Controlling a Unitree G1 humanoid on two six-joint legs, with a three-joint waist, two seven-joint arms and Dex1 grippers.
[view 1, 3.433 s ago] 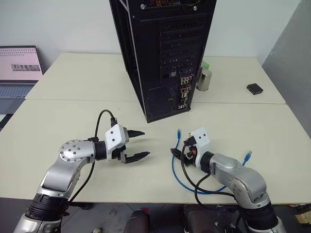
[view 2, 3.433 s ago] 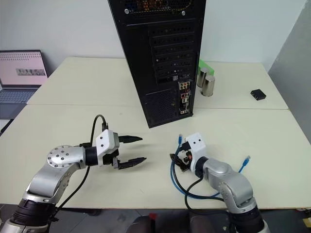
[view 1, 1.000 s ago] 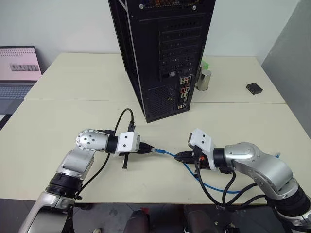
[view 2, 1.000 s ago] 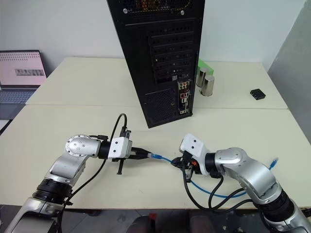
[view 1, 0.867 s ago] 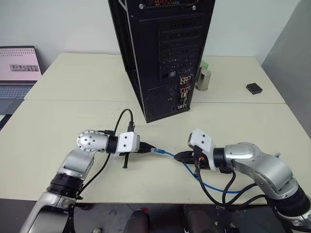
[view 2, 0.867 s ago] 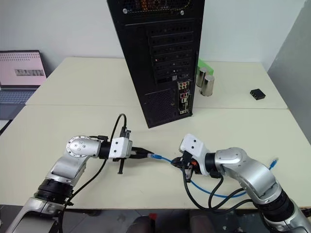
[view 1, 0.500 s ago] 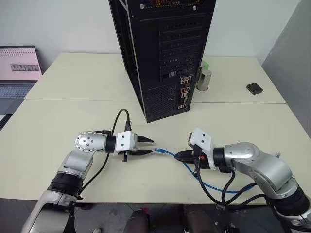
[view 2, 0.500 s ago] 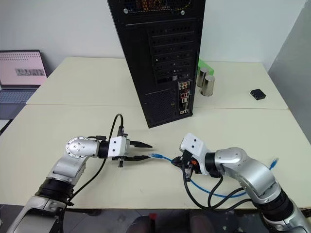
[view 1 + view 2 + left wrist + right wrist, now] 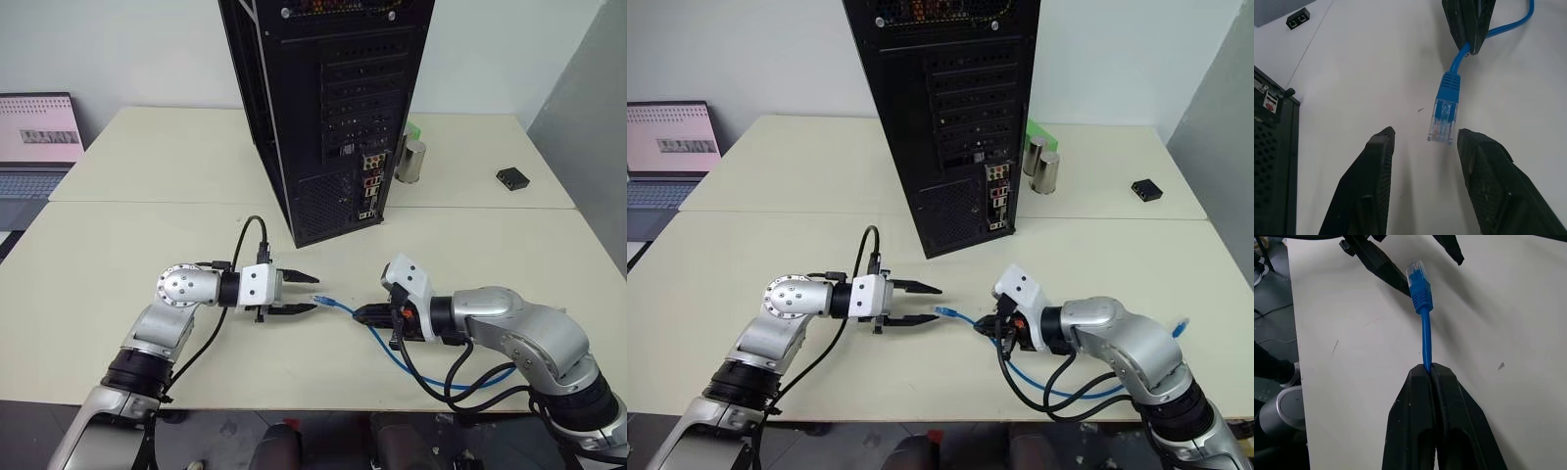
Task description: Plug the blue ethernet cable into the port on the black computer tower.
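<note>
Flanking the blue ethernet cable plug: open left tool, right tool pinching cord, black computer tower behind.

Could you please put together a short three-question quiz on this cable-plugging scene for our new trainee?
1. True or false: the right gripper is shut on the blue ethernet cable.
2. Where is the cable's clear plug relative to the left gripper? A) clamped between shut fingers B) free, at the gap between open fingers C) already in the port
3. Fill in: the two metal cylinders stand on the table beside the black computer ____.

Key: 1 true; 2 B; 3 tower.
</note>
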